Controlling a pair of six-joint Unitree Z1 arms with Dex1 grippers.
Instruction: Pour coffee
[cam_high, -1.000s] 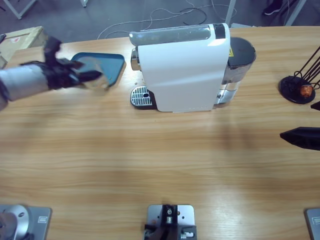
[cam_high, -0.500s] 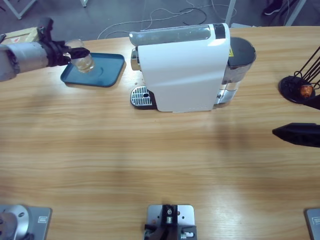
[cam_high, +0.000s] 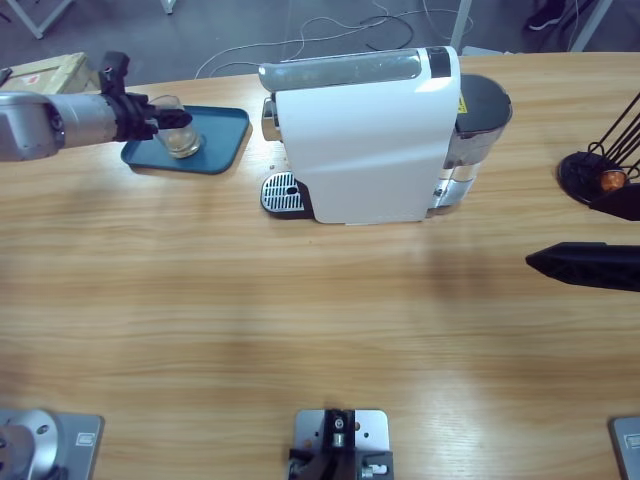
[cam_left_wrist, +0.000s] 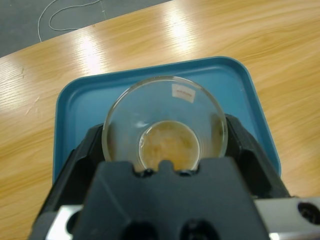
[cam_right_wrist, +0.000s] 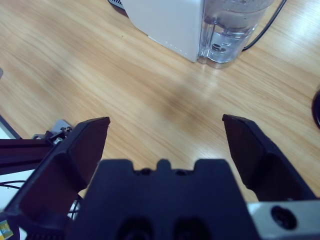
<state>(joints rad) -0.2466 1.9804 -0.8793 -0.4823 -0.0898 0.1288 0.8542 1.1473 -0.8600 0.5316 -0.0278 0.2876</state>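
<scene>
Left gripper (cam_high: 165, 121): jaws clamped on glass (cam_left_wrist: 165, 126) over blue tray (cam_high: 222, 143), counter's far left corner.
Coffee (cam_left_wrist: 169, 145): shallow in glass.
Right gripper (cam_right_wrist: 165, 131): jaws apart, nothing between them.

**Where everything sat on your table**

You had the clear glass tumbler (cam_high: 181, 139) standing on the blue plastic tray (cam_high: 222, 141) at the table's far left, held in the left gripper (cam_high: 168, 124). The white coffee machine (cam_high: 365, 135) stood right of the tray. The black wire capsule stand (cam_high: 598, 175) sat far right, behind the right gripper (cam_high: 540, 262).
</scene>
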